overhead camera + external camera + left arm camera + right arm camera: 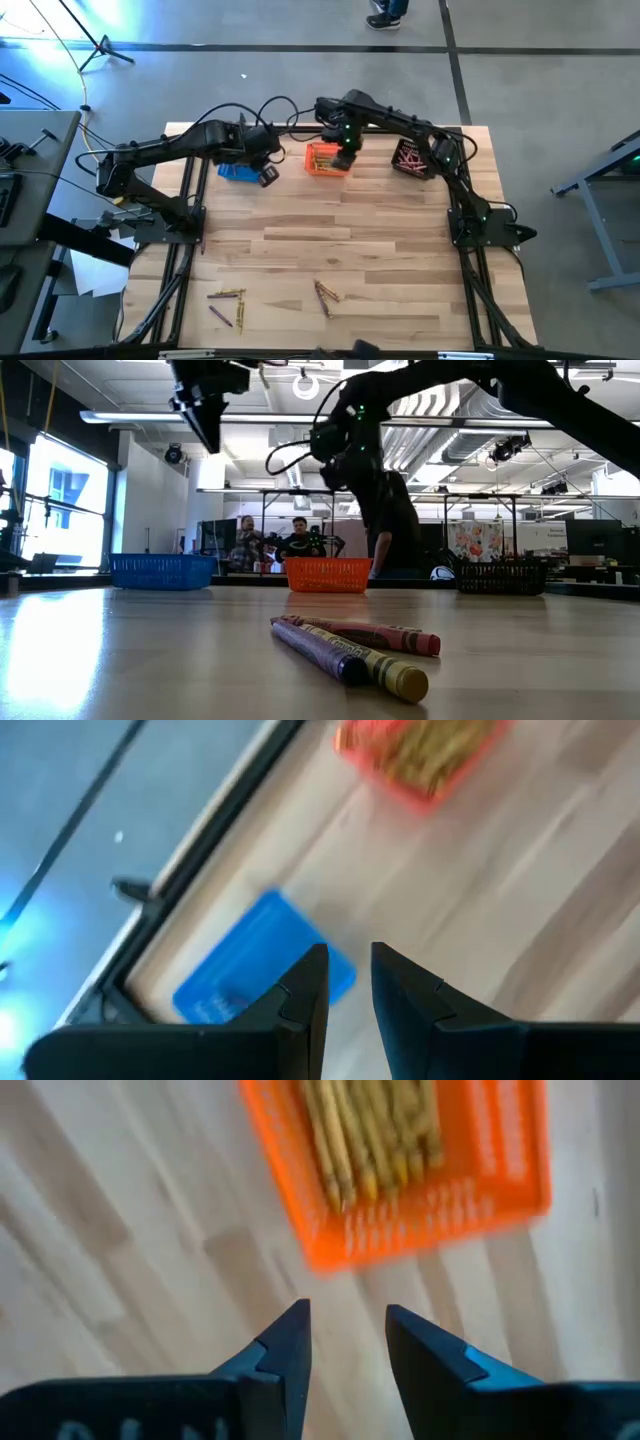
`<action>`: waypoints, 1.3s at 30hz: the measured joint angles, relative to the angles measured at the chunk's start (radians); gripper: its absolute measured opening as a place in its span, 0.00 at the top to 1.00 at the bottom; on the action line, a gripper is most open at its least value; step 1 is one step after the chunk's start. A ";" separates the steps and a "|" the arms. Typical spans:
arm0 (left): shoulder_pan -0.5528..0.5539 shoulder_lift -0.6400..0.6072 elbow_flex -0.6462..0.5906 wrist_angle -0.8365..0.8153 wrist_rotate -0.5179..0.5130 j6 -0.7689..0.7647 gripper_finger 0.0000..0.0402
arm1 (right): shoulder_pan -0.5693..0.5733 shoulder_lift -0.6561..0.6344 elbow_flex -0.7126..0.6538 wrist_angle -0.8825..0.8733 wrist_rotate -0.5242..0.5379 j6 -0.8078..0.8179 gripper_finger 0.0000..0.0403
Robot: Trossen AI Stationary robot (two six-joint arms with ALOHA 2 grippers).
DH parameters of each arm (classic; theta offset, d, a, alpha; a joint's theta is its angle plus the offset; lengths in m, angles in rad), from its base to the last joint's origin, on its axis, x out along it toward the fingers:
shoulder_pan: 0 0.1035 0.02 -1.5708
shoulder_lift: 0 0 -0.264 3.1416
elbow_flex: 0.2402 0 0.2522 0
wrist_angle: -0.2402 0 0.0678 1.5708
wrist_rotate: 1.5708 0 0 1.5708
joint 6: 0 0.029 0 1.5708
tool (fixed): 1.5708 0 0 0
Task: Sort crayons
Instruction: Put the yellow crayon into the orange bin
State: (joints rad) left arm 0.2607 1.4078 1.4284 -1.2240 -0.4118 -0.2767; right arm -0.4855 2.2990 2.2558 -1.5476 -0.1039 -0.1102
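Observation:
Loose crayons lie on the near part of the table: a few at the near left (228, 296) and a few near the middle (326, 293), the latter close up in the low view (350, 645). At the far side stand a blue basket (236, 172), an orange basket (325, 160) with yellow crayons (370, 1130) and a black basket (410, 158) with reddish crayons. My left gripper (348, 982) hangs open above the table beside the blue basket (255, 955). My right gripper (348, 1335) points down, open, just beside the orange basket (400, 1170). Neither holds anything.
Black frame rails (190, 215) run along both sides of the table. People sit beyond the table's far edge (270, 545). Bare wood lies between the baskets and the loose crayons (330, 235).

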 joint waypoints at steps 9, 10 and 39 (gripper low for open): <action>-0.073 -0.079 -0.149 -0.116 0.039 0.025 0.84 | 0.082 -0.112 -0.015 -0.021 -0.008 0.051 0.71; -0.083 -0.106 -0.187 -0.110 0.065 0.019 0.84 | 0.095 -0.133 -0.020 -0.022 -0.008 0.050 0.71; -0.311 -0.489 -0.597 0.524 0.285 -0.041 0.84 | 0.720 -0.860 -1.372 1.029 -0.102 0.697 0.71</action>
State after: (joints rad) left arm -0.0505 0.9185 0.8310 -0.6998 -0.1269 -0.3174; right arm 0.2349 1.4387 0.8841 -0.5187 -0.2060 0.5864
